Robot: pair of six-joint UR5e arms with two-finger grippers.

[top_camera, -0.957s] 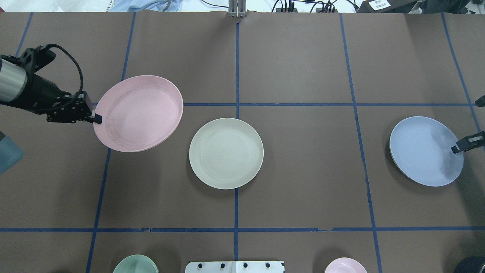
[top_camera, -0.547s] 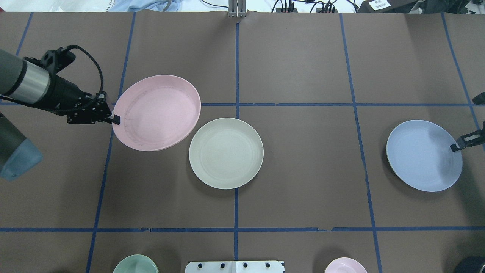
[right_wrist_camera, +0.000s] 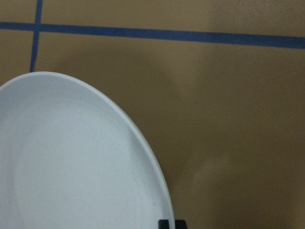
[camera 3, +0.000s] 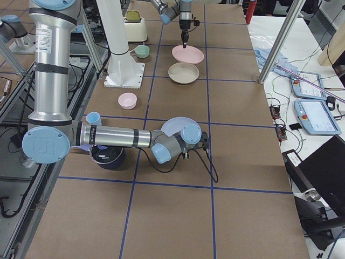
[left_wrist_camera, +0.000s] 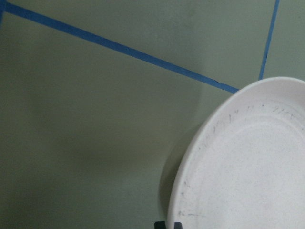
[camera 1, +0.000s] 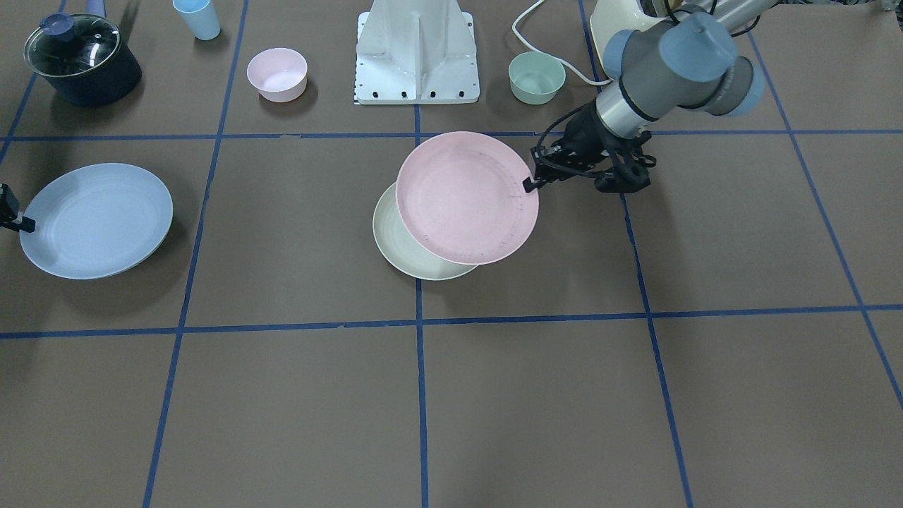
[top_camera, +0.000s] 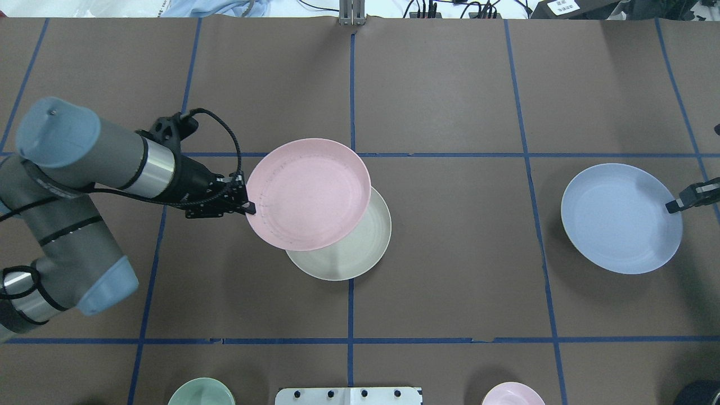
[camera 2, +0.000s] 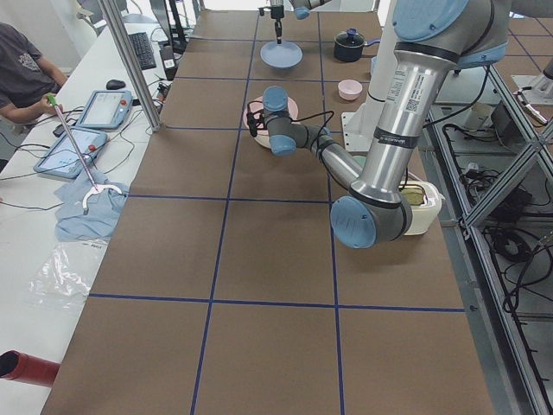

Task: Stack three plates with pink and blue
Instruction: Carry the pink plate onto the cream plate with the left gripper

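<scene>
My left gripper (top_camera: 249,208) (camera 1: 529,185) is shut on the rim of the pale pink plate (top_camera: 308,193) (camera 1: 465,197) and holds it in the air, partly over the cream-white plate (top_camera: 360,247) (camera 1: 402,247), which lies on the table's middle. My right gripper (top_camera: 670,207) (camera 1: 22,226) is shut on the edge of the pale blue plate (top_camera: 621,218) (camera 1: 95,220) and holds it lifted off the table at the right. The pink plate (left_wrist_camera: 248,171) shows at the lower right of the left wrist view, the blue plate (right_wrist_camera: 71,157) at the lower left of the right wrist view.
A small green bowl (camera 1: 536,77) and a small pink bowl (camera 1: 276,73) stand beside the robot's base (camera 1: 416,53). A dark lidded pot (camera 1: 81,60) and a light blue cup (camera 1: 197,17) stand on the robot's right side. Blue tape lines cross the brown table.
My left gripper has carried the pink plate to the right, so it now overlaps the cream-white plate. My right gripper has lifted the blue plate and moved it slightly left.
</scene>
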